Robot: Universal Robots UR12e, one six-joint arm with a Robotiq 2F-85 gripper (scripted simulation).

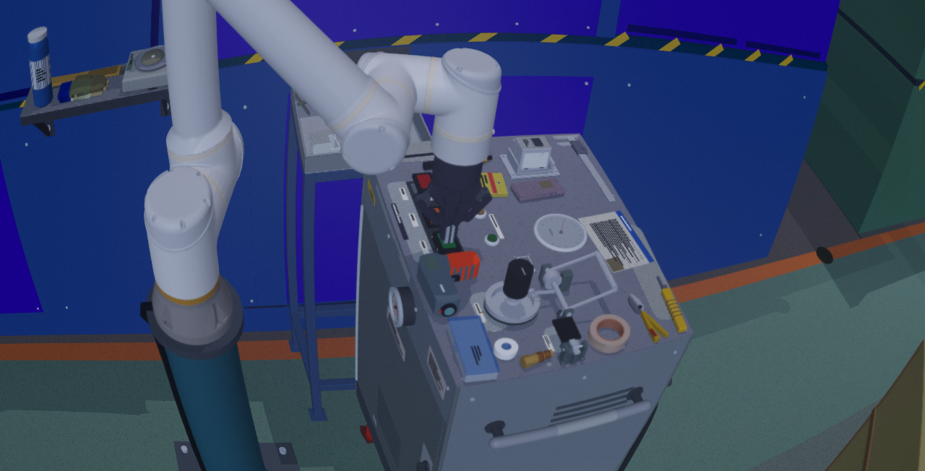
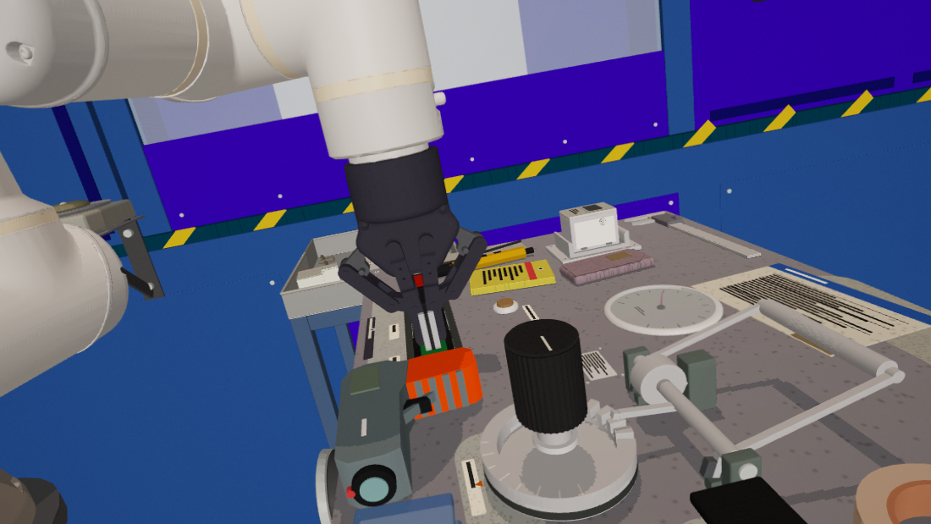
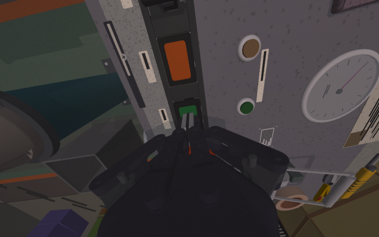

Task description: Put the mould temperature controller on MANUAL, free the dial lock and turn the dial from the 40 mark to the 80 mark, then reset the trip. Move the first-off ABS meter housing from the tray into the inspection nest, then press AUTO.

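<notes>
The green button sits at the near end of the dark button strip, just below the orange button in the wrist camera. My fingertips rest on the green button. The black dial stands on its white scale ring to the right of the strip. An orange ribbed block lies between the strip and the dial. The white meter housing stands at the far side of the controller top. My gripper points down at the strip, closed and empty.
The grey box with a round knob stands close in front of the gripper. A white lever frame and round gauge lie right of the dial. A grey tray stands on a stand behind the controller. Tape roll and small tools lie near the front edge.
</notes>
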